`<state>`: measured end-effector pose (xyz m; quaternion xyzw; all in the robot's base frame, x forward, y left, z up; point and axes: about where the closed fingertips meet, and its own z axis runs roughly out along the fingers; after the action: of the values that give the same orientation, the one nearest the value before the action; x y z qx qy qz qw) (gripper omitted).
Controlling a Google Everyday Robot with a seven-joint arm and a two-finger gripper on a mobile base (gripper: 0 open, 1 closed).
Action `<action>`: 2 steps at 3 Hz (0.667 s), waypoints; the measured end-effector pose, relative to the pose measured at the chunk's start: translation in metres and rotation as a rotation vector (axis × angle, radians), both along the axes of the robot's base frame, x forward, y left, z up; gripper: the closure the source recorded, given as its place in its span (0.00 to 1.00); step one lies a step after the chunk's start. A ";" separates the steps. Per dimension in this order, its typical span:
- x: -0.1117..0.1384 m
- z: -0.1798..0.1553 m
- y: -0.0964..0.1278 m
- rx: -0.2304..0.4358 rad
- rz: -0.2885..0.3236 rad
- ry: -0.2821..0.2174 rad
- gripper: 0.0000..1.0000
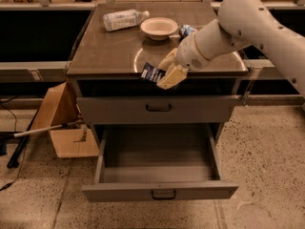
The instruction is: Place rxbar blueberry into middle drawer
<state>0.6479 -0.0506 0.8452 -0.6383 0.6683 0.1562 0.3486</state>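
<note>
My gripper [164, 74] hangs at the front edge of the cabinet top, shut on the rxbar blueberry [152, 73], a small dark navy bar with pale print that sticks out to the left of the tan fingers [172, 76]. The bar is held in the air just above the closed upper drawer [159, 109]. Below it, the middle drawer [159, 192] stands pulled out, its grey inside bare. The white arm reaches in from the upper right.
On the cabinet top [109, 51] lie a plastic bottle [123, 19], a pale bowl [159, 27] and a crushed blue can [186, 30] behind the arm. An open cardboard box [62, 123] sits on the floor at the left, beside a white-handled stick [43, 130].
</note>
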 end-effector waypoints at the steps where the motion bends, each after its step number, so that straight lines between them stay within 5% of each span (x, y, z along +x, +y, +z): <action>1: -0.038 -0.002 -0.002 -0.017 -0.027 0.014 1.00; 2: -0.063 -0.005 -0.005 -0.030 -0.071 -0.003 1.00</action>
<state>0.5846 -0.0561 0.8397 -0.6195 0.6924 0.1326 0.3451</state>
